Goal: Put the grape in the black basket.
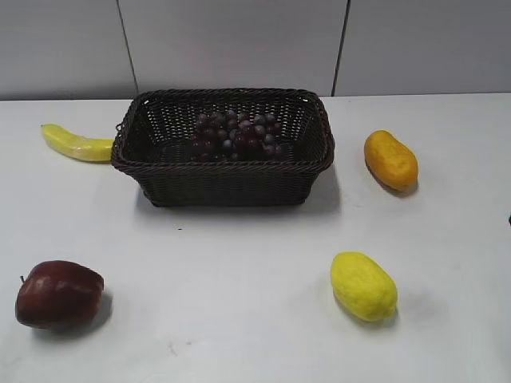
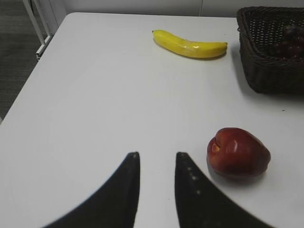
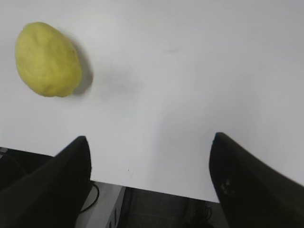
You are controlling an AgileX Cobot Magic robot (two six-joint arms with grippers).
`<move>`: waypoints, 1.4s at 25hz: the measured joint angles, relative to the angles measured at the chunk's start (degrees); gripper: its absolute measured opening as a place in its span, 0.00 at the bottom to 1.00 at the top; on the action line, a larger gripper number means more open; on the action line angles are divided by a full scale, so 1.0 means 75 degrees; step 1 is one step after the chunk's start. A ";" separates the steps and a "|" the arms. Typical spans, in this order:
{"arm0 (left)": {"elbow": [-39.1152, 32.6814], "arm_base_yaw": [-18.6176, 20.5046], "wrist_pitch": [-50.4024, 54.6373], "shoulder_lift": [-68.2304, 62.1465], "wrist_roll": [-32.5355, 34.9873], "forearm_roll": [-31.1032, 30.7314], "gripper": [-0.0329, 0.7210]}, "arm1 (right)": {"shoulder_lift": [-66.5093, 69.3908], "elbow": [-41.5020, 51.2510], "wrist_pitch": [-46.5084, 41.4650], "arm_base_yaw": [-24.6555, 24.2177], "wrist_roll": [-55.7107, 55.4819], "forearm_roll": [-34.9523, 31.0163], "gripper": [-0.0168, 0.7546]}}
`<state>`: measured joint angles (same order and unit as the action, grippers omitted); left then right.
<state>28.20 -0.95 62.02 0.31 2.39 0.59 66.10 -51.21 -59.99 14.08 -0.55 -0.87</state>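
Observation:
The bunch of dark red and purple grapes (image 1: 235, 133) lies inside the black woven basket (image 1: 222, 182) at the table's far middle. The left wrist view shows the basket's corner (image 2: 266, 71) with grapes (image 2: 290, 40) in it at the upper right. My left gripper (image 2: 156, 156) is open and empty, high over the bare table, left of the apple. My right gripper (image 3: 149, 140) is open wide and empty over the table's front edge. Neither gripper shows in the exterior view.
A dark red apple (image 1: 58, 293) (image 2: 237, 153) lies at the front left. A banana (image 1: 77, 144) (image 2: 190, 44) lies left of the basket. A yellow lemon-like fruit (image 1: 363, 286) (image 3: 46, 59) sits front right, an orange fruit (image 1: 390, 159) right of the basket.

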 joint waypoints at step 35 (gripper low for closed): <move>0.0000 0.0000 0.0000 0.0000 0.0000 0.0000 0.35 | -0.8446 0.2995 0.0033 -0.0007 -0.0154 0.0647 0.78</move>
<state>28.20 -0.95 62.02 0.31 2.39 0.59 2.75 -28.75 -59.74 14.03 -1.70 3.99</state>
